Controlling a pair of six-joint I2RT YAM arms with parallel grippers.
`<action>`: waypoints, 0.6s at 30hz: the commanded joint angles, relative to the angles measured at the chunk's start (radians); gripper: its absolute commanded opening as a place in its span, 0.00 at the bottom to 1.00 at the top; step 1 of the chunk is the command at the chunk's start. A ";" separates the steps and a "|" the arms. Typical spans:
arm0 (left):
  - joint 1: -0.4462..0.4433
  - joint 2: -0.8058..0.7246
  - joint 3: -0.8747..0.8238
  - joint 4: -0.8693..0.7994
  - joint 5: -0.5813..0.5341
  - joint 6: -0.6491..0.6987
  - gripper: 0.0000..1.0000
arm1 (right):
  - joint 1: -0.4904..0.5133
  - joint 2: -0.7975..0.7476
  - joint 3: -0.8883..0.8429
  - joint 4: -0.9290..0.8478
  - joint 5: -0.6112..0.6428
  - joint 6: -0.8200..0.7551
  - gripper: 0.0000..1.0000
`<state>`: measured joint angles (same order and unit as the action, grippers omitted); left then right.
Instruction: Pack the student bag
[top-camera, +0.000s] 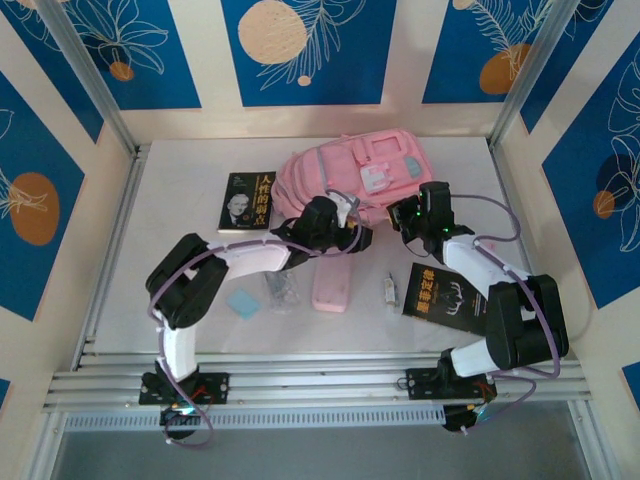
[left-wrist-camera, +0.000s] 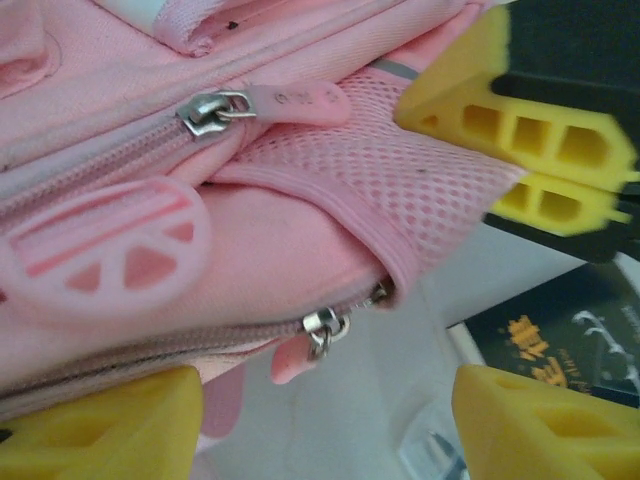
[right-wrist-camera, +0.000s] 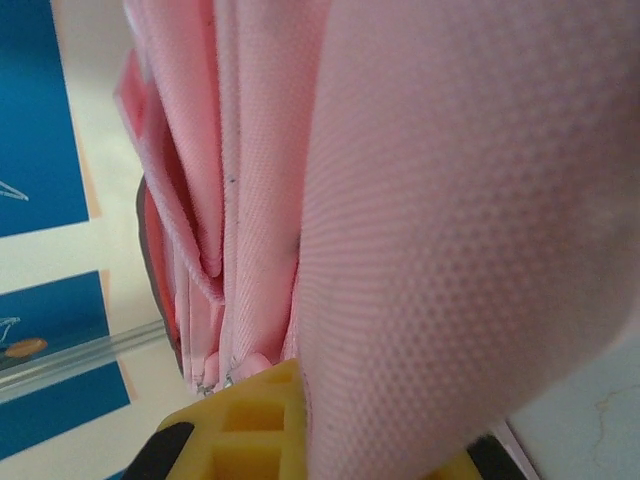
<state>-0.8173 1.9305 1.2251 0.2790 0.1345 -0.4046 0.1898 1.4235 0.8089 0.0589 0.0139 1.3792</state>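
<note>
- My left fingers (left-wrist-camera: 110, 430) could close on loose cloth instead of the small silver zip slider with its pink rubber tab (left-wrist-camera: 322, 325). The tab hangs low and just off the middle of the gap, so a squeeze here may pinch the seam or miss altogether.
- My left gripper (left-wrist-camera: 325, 400) stands part open, with the jaws well apart. It grips nothing, and the slider sits between the two yellow fingers without touching either (as far as I can judge).
- My right gripper (left-wrist-camera: 520, 165) is clamped on the pink mesh pocket edge (left-wrist-camera: 400, 190) of the student bag (top-camera: 350, 165), a large soft pink fabric backpack. If that pinch slips, the zip line goes slack and the slider will drag the cloth instead of running.
- A second slider with a long pink tab (left-wrist-camera: 215, 110) sits further up the bag, and I might take it for the right one.
- The bag lies on the white table (top-camera: 180, 180), front pockets up, with both my grippers at its near edge.
- Nearer than the bag lie a flat pink pencil case (top-camera: 331, 285) and a black book with gold lettering (top-camera: 445, 295). A dark book with a portrait cover (top-camera: 247, 202) lies to the bag's left.
</note>
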 joint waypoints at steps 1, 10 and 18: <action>-0.013 0.059 0.075 -0.031 -0.091 0.115 0.66 | 0.026 -0.010 -0.020 0.081 -0.037 0.090 0.00; -0.045 0.156 0.174 0.022 -0.244 0.164 0.52 | 0.048 -0.006 -0.103 0.199 -0.027 0.261 0.00; -0.046 0.238 0.197 0.075 -0.314 0.121 0.42 | 0.073 -0.026 -0.158 0.258 -0.021 0.410 0.00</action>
<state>-0.8600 2.1262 1.3758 0.2554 -0.1188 -0.2813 0.2131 1.4338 0.6594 0.2432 0.1108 1.7004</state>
